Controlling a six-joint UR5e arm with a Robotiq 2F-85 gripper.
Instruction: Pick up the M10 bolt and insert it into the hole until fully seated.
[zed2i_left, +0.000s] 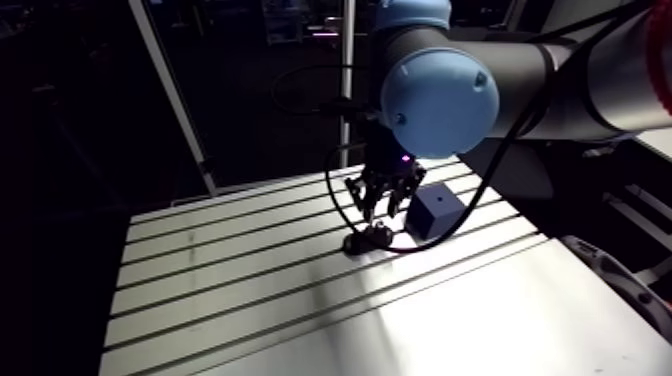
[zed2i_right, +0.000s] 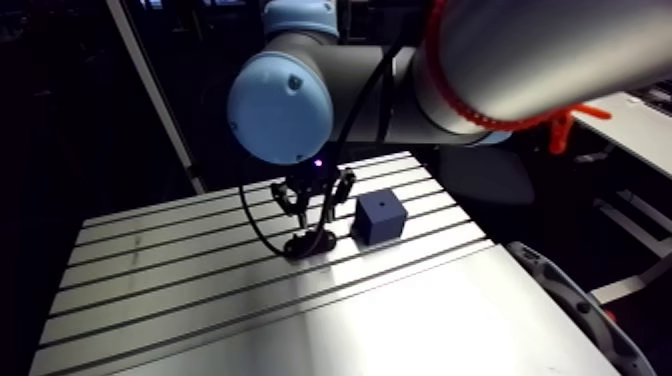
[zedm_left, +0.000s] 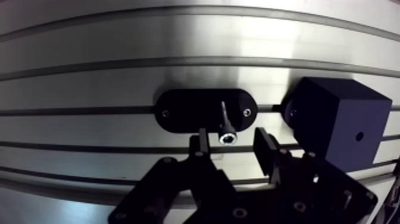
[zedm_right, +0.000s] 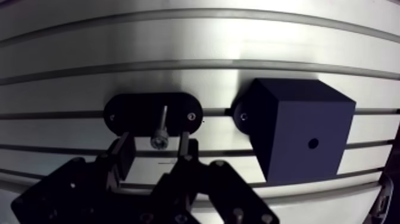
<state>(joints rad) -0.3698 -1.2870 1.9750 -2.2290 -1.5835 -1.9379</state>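
Hand (zedm_left: 231, 146) spread, straddling M10 bolt (zedm_left: 226, 137) in black holder (zedm_left: 178, 111) — centre on head, squeeze square, lift straight up.

Tally, all placed vs. the block:

- 1 block (zedm_left: 339, 128), dark blue cube, w/ 1 round hole (zedm_left: 359, 136) in its face.
- 1 rounded tab (zedm_right: 241, 113) at the block's foot, w/ 1 small fastener (zedm_right: 243, 116) in it.
- 1 black oval plate (zedm_left: 184, 110) just beside the block, on the tab side, w/ 2 small screws (zedm_left: 165, 113), 1 per end.
- 1 bolt (zedm_left: 225, 122) on that plate; no 2nd bolt near the block.
- 1 arm (zed2i_left: 560, 80) above the block, 1 pincer (zedm_left: 232, 143), 2 fingers (zedm_left: 203, 143).
- 1 desk (zedm_left: 119, 83) under the block; several parallel slots (zedm_left: 119, 61), exact no. can't tell.
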